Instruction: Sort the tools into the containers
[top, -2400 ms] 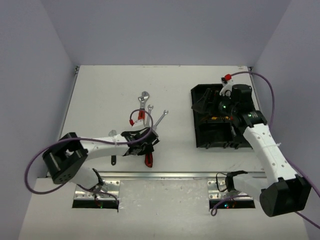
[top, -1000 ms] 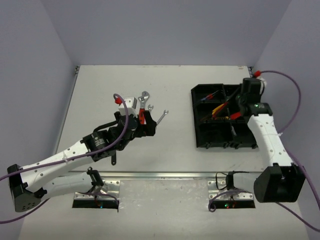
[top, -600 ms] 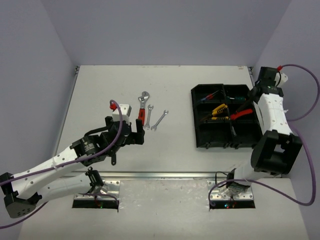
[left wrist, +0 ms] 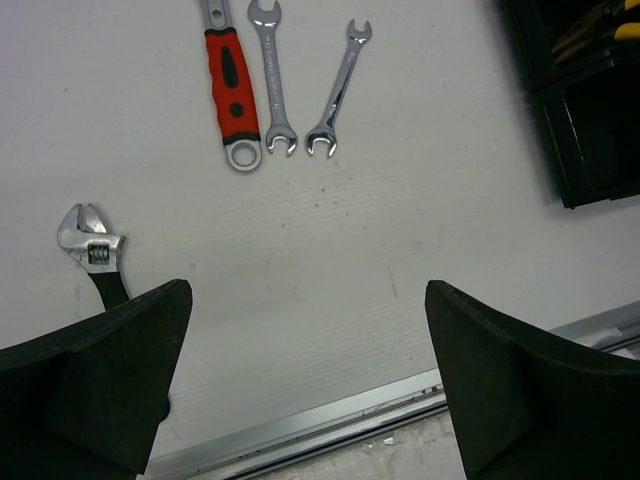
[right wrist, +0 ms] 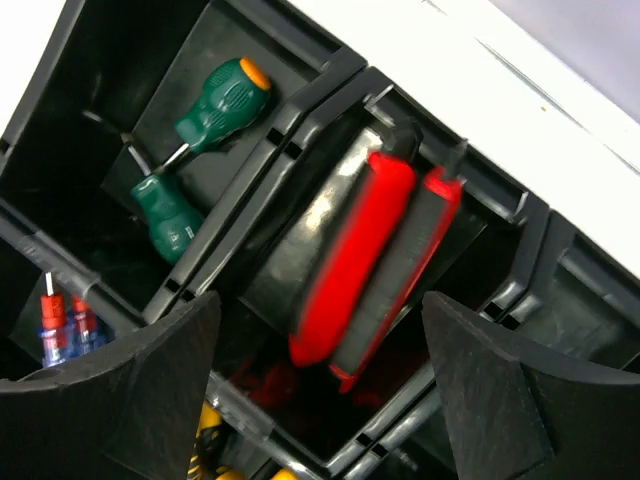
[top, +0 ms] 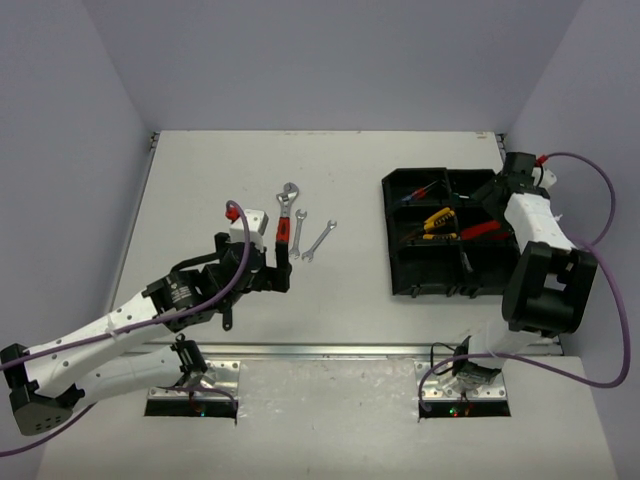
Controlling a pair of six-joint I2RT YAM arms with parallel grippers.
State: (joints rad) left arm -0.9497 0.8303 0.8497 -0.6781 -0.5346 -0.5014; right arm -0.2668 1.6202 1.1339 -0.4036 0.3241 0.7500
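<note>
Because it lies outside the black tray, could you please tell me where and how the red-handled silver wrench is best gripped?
Probably at the middle of its thick red handle: the red-handled silver wrench lies flat on the white table, so come straight down, the open left gripper spanning the handle's width. A small silver open-ended wrench lies close alongside, so one finger must fit that gap.

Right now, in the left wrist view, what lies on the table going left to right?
Adjustable wrench, red-handled wrench, upright silver wrench, slanted silver wrench, black organiser tray.
</note>
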